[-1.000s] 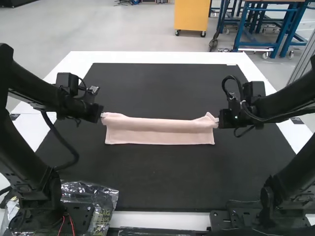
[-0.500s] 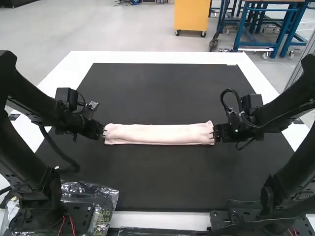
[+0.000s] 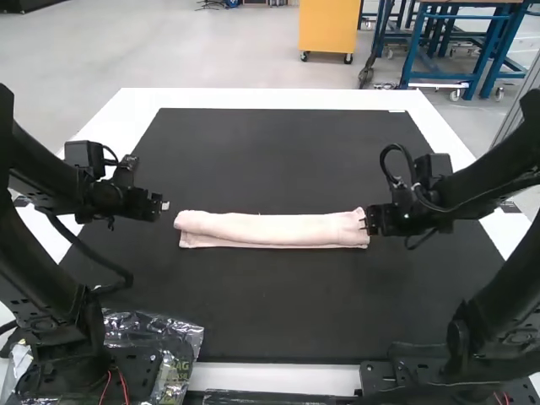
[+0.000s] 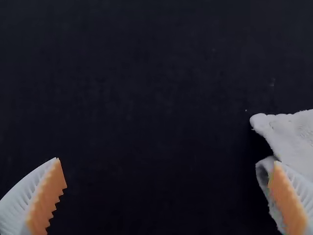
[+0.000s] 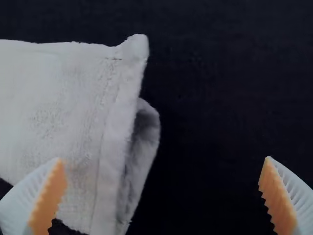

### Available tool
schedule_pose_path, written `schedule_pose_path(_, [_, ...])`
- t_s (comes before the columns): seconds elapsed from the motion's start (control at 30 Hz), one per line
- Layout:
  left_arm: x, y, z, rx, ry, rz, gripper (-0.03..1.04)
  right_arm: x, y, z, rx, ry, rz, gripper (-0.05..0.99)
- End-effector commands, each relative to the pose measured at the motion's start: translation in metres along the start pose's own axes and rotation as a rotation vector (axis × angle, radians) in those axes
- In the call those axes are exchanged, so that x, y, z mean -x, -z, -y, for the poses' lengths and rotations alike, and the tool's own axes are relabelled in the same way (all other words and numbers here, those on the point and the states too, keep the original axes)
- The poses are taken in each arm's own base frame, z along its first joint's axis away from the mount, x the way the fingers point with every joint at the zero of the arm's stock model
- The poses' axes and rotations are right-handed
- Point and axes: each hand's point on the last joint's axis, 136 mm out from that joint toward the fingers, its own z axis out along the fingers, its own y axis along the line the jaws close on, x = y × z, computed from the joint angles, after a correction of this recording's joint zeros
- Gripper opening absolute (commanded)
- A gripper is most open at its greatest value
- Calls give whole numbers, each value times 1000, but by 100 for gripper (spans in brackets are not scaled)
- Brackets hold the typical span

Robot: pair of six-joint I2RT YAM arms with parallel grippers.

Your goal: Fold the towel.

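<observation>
plastic (image 3: 180,342), crumpled, near left. pink towel (image 3: 270,229), folded into a long strip, mid-mat, lying crosswise. right claw (image 3: 363,224), fingers wide apart, gripping nothing, at towel's right end. left claw (image 3: 164,205), spread wide, empty, just beyond left end. black mat (image 3: 287,152). white desk (image 3: 270,99).

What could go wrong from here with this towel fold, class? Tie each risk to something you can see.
The towel's layers gape at the end near the right claw, so the fold might loosen. That claw is open, with one finger overlapping the cloth in its wrist view, so moving it could drag the towel askew.
</observation>
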Motion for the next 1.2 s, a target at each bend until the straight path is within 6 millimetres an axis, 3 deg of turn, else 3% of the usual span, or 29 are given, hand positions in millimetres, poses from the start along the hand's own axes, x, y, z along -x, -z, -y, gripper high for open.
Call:
schedule_pose_path(0.0, [23, 7, -1, -15, 23, 65, 97, 17, 2, -20, 46, 16, 37, 90])
schedule_pose_path(0.13, [23, 7, -1, -15, 34, 66, 97, 21, -5, -33, 65, 30, 46, 90])
schedule_pose_path(0.53, [23, 7, -1, -19, 55, 67, 97, 11, -29, -30, 57, 35, 12, 89])
schedule_pose_path(0.6, [23, 7, -1, -20, 56, 69, 97, 7, -32, -30, 64, 33, 0, 75])
schedule_pose_path(0.63, [24, 7, -1, -21, 57, 70, 97, 5, -33, -33, 82, 32, -7, 58])
schedule_pose_path(0.67, [24, 7, -1, -21, 56, 72, 97, 3, -34, -41, 131, 29, -13, 34])
schedule_pose_path(0.7, [25, 7, -1, -22, 56, 74, 97, 3, -34, -46, 164, 26, -14, 4])
schedule_pose_path(0.73, [25, 7, -1, -21, 55, 76, 97, 4, -33, -45, 163, 23, -13, -2])
schedule_pose_path(0.83, [27, 7, -2, -19, 54, 80, 97, 1, -31, -38, 164, 6, -34, -2])
schedule_pose_path(1.03, [30, 8, -3, -15, 50, 93, 97, 25, 1, 22, 61, -85, 42, -2])
schedule_pose_path(1.17, [31, 7, -1, -18, 46, 97, 97, 37, 19, 25, 59, -80, 61, -2])
